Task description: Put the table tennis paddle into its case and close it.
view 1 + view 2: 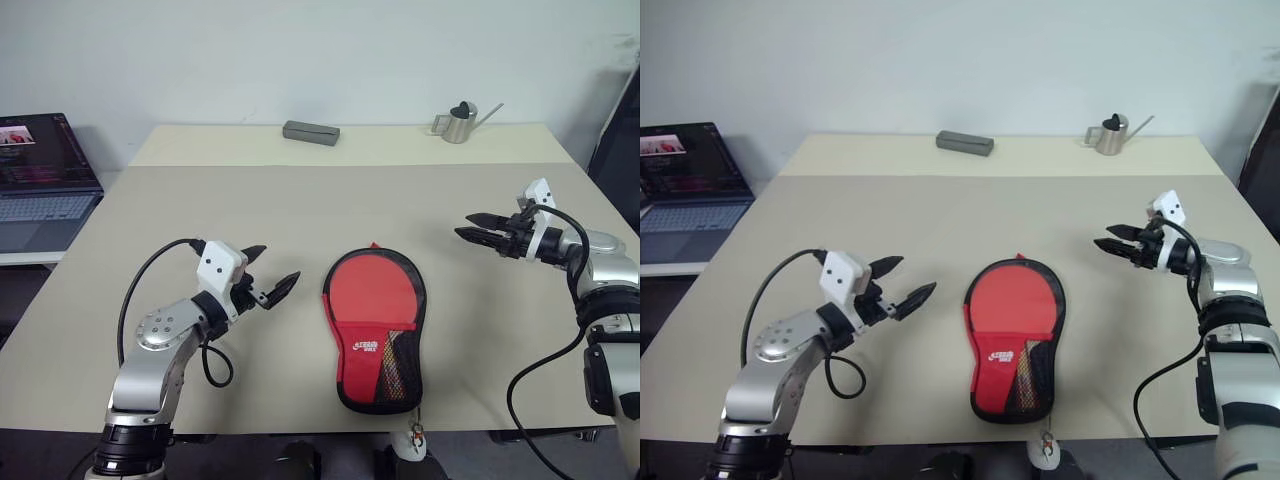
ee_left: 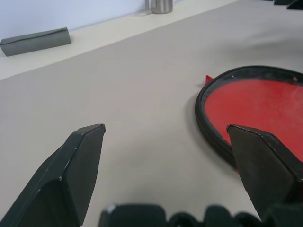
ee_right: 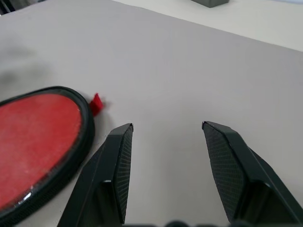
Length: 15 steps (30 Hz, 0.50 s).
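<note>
**Case lying shut between two empty grippers**

While both pairs of fingers are hanging spread and gripping nothing, the left gripper (image 1: pixel 270 272) is pointing across toward the case (image 1: pixel 376 325), which is lying just beside its tips. The right gripper (image 1: pixel 474 226) is hovering further off, nearer the table's (image 1: pixel 300 200) right edge, also aiming at the case. The left arm is looking the nearer one.

The case is resting flat near the middle of the front edge, its long axis running front to back, the round head away from the robot and the narrow handle end at the edge. It is a soft red cover with black piping, a mesh pocket and a white logo; the zip appears closed, so the paddle is presumably sitting inside, though that cannot be confirmed. The task seems essentially finished.

At the far edge, a grey bar (image 1: pixel 311 132) and a small metal watering can (image 1: pixel 460 122) are standing well apart.
</note>
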Each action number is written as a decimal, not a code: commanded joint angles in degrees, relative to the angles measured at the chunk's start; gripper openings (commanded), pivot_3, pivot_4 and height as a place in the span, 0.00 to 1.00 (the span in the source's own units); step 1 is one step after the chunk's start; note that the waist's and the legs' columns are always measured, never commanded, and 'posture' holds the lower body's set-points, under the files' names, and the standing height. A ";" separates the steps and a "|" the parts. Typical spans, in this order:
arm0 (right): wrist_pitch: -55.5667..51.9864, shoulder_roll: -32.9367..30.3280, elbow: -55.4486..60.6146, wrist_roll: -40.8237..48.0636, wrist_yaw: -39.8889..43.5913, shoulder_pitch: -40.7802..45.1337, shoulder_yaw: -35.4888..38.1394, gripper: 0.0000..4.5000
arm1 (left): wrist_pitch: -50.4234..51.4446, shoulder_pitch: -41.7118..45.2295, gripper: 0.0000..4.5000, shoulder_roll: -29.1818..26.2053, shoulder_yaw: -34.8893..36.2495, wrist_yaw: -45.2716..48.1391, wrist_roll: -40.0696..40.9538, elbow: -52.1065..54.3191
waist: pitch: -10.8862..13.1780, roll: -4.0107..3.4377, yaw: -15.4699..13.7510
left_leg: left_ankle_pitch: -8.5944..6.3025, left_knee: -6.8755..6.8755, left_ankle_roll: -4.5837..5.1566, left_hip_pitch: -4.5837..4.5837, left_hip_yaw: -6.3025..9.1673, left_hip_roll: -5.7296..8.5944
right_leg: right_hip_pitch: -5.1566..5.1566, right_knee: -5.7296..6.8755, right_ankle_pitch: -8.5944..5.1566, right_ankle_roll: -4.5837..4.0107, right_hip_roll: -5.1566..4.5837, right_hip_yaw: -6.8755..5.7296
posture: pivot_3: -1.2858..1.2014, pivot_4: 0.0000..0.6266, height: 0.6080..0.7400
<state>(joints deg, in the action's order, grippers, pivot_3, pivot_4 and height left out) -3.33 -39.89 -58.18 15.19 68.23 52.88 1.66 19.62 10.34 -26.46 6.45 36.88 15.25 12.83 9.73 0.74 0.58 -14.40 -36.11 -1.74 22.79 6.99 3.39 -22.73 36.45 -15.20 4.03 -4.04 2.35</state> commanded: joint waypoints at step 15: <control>-2.73 -1.67 13.35 2.16 0.11 -6.58 6.83 0.56 | -6.15 7.14 1.00 -0.50 -2.29 4.00 0.39 -11.88 | 0.00 0.00 0.46 | 0.01 -0.25 -0.01 0.05 -0.59 -0.08 | -0.42 0.64 -0.02 -0.04 -0.02 0.18 | 0.52 0.24 1.00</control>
